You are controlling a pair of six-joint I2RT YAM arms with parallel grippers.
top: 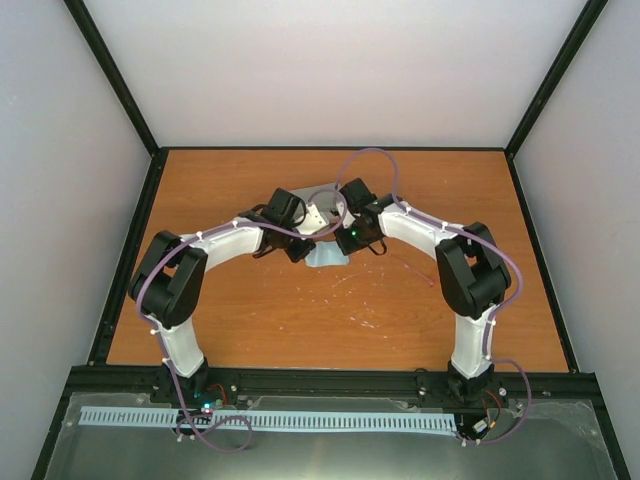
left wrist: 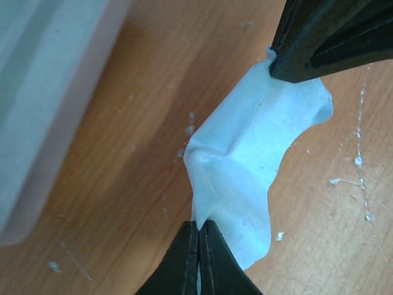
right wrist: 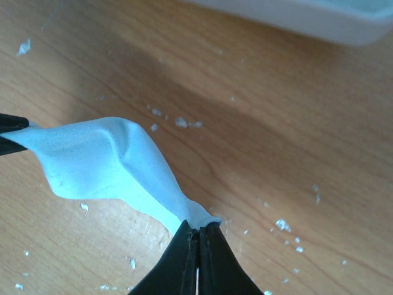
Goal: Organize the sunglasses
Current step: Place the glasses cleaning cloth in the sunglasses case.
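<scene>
Clamped tight on the light blue cloth (left wrist: 245,153): left gripper (left wrist: 198,228) at one corner, right gripper (right wrist: 198,232) at the opposite one, creased fabric stretched between them over the orange table (top: 250,310). Can't make out the sunglasses (top: 408,267), only a faint red-pink line on the table right of the cloth, beside the right arm (top: 465,275), touched by neither gripper

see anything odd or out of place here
The blue cloth is crumpled and twisted, pinched at opposite ends by the left gripper and the right gripper rather than lying flat. White flecks are scattered over the table.
</scene>
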